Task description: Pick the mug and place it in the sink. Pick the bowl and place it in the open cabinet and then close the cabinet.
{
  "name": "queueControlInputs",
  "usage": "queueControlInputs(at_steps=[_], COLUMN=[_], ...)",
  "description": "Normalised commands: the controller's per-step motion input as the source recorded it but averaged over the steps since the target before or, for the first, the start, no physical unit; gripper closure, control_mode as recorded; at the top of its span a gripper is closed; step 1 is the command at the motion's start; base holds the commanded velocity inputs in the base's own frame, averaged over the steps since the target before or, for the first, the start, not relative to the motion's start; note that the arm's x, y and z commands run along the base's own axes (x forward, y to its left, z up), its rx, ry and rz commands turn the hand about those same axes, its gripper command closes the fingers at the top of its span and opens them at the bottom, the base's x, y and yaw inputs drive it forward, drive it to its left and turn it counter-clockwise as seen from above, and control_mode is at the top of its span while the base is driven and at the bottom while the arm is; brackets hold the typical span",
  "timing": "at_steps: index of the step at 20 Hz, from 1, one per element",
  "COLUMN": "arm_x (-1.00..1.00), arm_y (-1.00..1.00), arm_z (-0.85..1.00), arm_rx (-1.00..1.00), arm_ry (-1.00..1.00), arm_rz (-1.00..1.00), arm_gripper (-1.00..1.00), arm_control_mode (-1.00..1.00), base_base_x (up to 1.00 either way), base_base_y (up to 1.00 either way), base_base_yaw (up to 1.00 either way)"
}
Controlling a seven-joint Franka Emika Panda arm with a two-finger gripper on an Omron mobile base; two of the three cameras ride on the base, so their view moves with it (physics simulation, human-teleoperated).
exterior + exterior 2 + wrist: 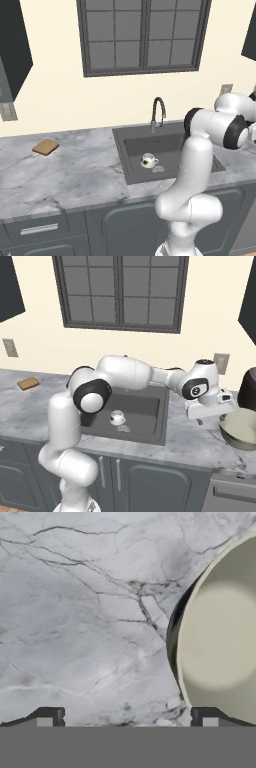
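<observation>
Sitting in the sink [150, 421] right now is the mug [118, 417], upright next to the drain, faucet [158, 113] behind it; the arm is stretched over to the right with the gripper [209, 415] hanging over the marble counter [75, 612] beside the bowl [242, 427]; fingers [47, 717] spread wide open, nothing between them; from the hand view the bowl [222, 637] sits off to one side, cream inside facing up, its rim near one fingertip; there's also a little brown board [45, 147] way off on the left of the counter.
</observation>
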Motion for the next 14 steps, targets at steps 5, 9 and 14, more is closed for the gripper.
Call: queueControlInputs(at_steps=[5,9,14], arm_x=[0.15,0.13,0.08], arm_y=[-0.09,-0.16,-0.17], arm_z=[-0.04,-0.06,-0.08], arm_rx=[0.0,0.0,0.0], arm_ry=[-0.06,-0.03,-0.02], arm_rz=[0.04,0.04,0.03], arm_gripper=[-1.0,-1.0,-1.0], arm_control_mode=[-1.0,-1.0,-1.0], base_base_x=[0.0,0.0,0.0], base_base_y=[0.0,0.0,0.0], base_base_yaw=[0.0,0.0,0.0])
